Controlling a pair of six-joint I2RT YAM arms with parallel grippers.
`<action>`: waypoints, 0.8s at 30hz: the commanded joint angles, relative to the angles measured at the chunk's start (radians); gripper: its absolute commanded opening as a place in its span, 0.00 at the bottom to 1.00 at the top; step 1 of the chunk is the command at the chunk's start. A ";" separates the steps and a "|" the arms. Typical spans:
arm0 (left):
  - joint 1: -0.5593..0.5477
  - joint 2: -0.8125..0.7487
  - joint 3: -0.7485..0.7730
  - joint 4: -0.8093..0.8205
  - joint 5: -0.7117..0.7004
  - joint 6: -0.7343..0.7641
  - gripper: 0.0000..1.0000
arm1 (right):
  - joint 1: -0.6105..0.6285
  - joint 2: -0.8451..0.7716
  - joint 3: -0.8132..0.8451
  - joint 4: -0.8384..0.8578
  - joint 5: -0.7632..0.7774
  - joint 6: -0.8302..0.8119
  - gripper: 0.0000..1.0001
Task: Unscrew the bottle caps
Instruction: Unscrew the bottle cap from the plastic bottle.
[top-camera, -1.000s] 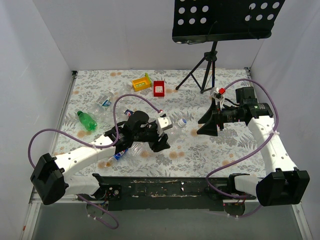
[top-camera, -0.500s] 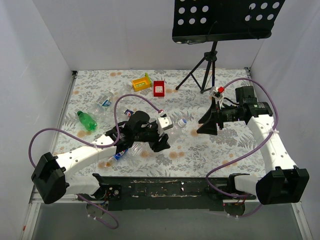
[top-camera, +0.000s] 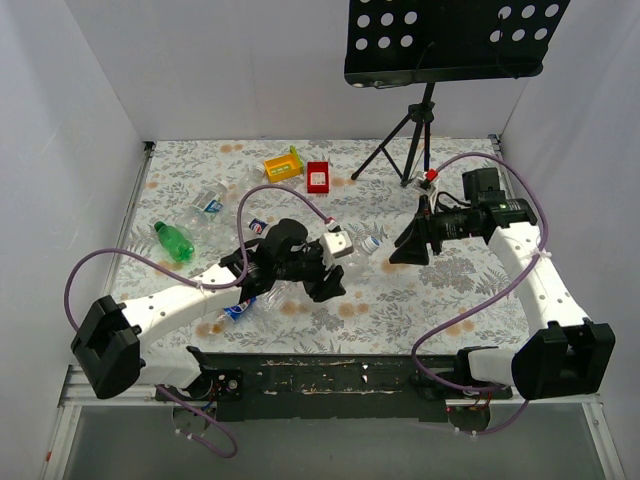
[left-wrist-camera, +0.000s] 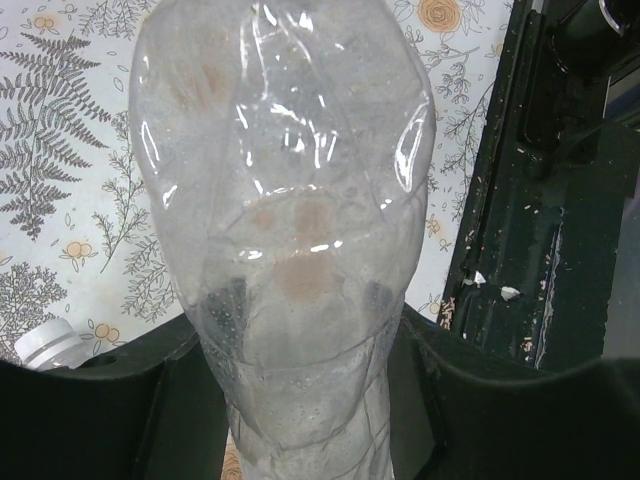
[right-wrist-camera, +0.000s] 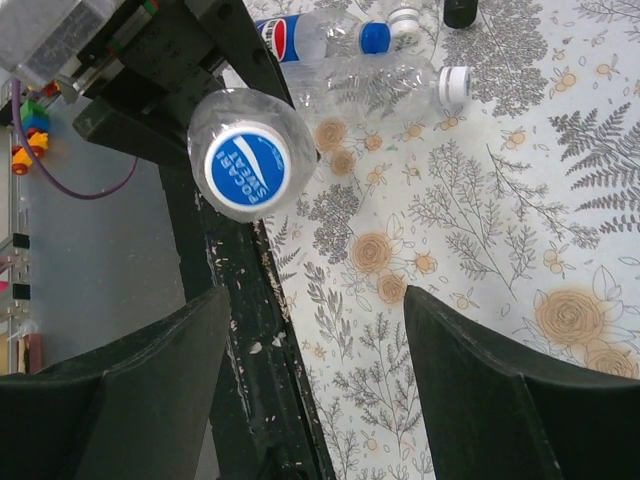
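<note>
Floral-cloth table (top-camera: 420, 300) inside white walls, seen from above. Left gripper (top-camera: 328, 268) is clenched on a clear bottle (top-camera: 350, 252) held level, neck aimed at the right gripper (top-camera: 398, 252). Its blue cap (top-camera: 372, 243) sits just ahead of the right gripper's tips, apart from them. Right jaws stand spread w/ nothing between. Far beyond both grippers: yellow tray (top-camera: 283, 165), red tray (top-camera: 318, 177), tripod (top-camera: 405, 150). Well off to the left gripper's left lies a green bottle (top-camera: 172, 240); 1 blue-label bottle (top-camera: 237, 310) lies under the left arm.

Left wrist: fingers (left-wrist-camera: 100, 410) press both sides of the clear bottle (left-wrist-camera: 290, 230), which fills the gap. A white cap (left-wrist-camera: 45, 348) on another bottle peeks out just outside 1 finger. Black base rail (left-wrist-camera: 540, 220) runs along the other side.

Right wrist: blue cap (right-wrist-camera: 247, 167) faces the cam, lettered POCARI SWEAT, ahead of the right gripper (right-wrist-camera: 312, 300) & off toward the finger at the view's left (right-wrist-camera: 140, 390), no contact. Beyond it, 2 bottles lie on the cloth: the blue-label bottle (right-wrist-camera: 310, 35) & 1 w/ a white screw cap (right-wrist-camera: 455, 85).
</note>
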 joint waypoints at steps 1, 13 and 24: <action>-0.015 0.010 0.052 0.018 -0.013 0.001 0.03 | 0.060 0.022 0.077 0.043 0.014 0.051 0.77; -0.035 0.048 0.072 0.015 -0.041 -0.002 0.03 | 0.151 0.114 0.172 0.042 0.012 0.096 0.68; -0.035 0.050 0.060 0.012 -0.026 0.013 0.03 | 0.181 0.128 0.186 -0.036 -0.021 0.001 0.06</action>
